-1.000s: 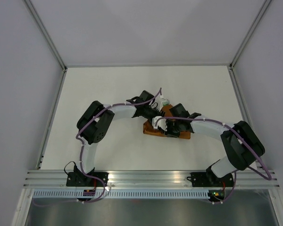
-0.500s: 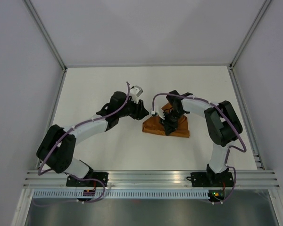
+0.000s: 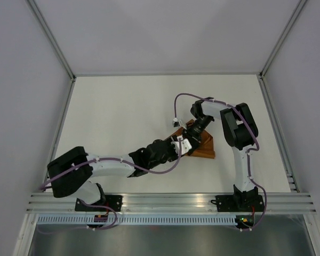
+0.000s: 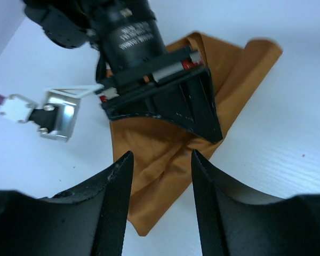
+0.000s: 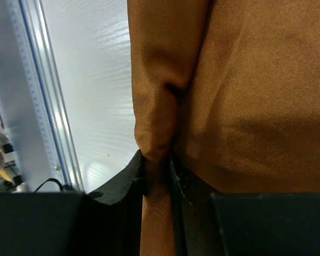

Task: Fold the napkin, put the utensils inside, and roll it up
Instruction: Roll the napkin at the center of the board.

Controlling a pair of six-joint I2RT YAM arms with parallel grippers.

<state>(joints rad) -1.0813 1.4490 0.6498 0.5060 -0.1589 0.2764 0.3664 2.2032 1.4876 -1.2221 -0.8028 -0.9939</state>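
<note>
Napkin: the rust-brown napkin (image 3: 204, 151) lies bunched in a folded wedge on the table (image 3: 117, 112), right of centre, with both arms on it.
Right end effector: the right end effector (image 5: 157, 166) is pinching a raised ridge of the cloth, the fabric squeezed thin between its pads.
Left end effector: the left end effector (image 4: 161, 169) has its fingers spread with nothing between them. It hovers over the cloth, close beside the right one.
Knife: not to be seen in any view. It may be under the fold or behind the arms, I cannot tell.
Risk, slip: that's a narrow bite on soft cloth, so a sharp pull could slide it free.
Risk, drag: a low pull could haul the whole bundle along and open the fold.
Risk, bump: it's tight in there, and the left fingers moving in could knock the right arm's housing.
In the way: the right arm's body hides the cloth's middle, and a purple cable (image 3: 188, 97) with its white plug (image 4: 13, 108) hangs just beside the cloth.
Around: white enclosure walls and an aluminium rail (image 3: 170, 200) at the near edge.
</note>
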